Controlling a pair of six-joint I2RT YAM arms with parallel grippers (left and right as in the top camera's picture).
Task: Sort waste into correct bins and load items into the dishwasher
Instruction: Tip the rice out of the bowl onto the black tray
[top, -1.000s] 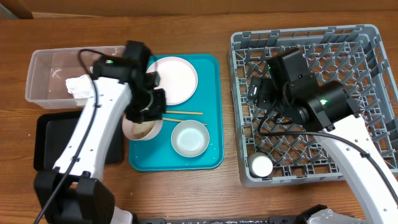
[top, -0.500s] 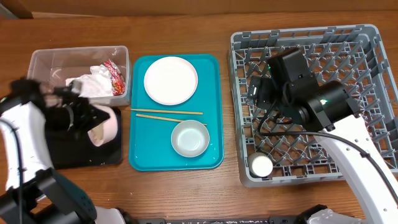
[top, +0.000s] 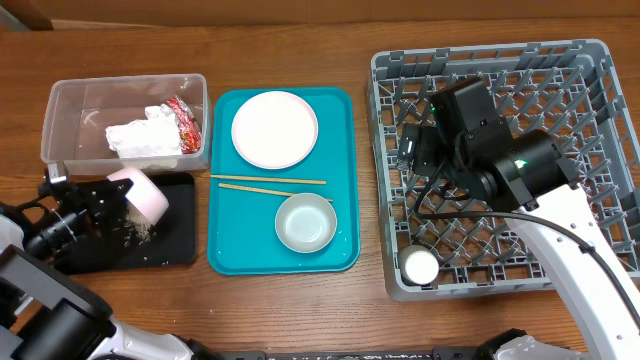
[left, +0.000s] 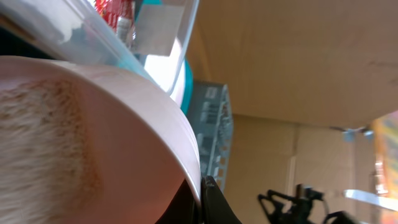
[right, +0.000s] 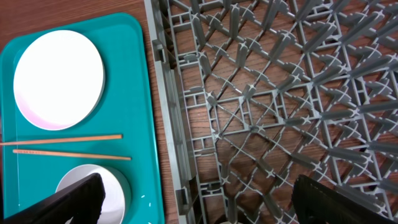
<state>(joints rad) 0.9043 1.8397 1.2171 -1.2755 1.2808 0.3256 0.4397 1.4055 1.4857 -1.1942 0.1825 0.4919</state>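
My left gripper (top: 108, 193) is shut on the rim of a pinkish-white bowl (top: 141, 191), which is tipped on its side over the shallow black tray (top: 178, 250). The rim shows pinched between the jaws (left: 200, 194) in the left wrist view. Loose rice grains (top: 133, 230) lie on the black tray. The clear tub (top: 70, 100) holds the crumpled napkin (top: 140, 138) and the red wrapper (top: 184, 118). The plate (top: 274, 129), chopsticks (top: 268, 183) and a white bowl (top: 305, 222) lie on the teal tray (top: 340, 170). My right gripper (right: 205, 190) is open and empty above the left side of the grey dish rack (top: 590, 60).
A small white cup (top: 420, 265) stands in the rack's front left corner. In the right wrist view the rack's left wall (right: 168, 106) runs next to the teal tray (right: 140, 74). Bare wood table lies between tray and rack.
My left arm swung left from the teal tray with the bowl, which is now tipped over the black tray. Rice grains now lie on that tray. The right arm has not moved.
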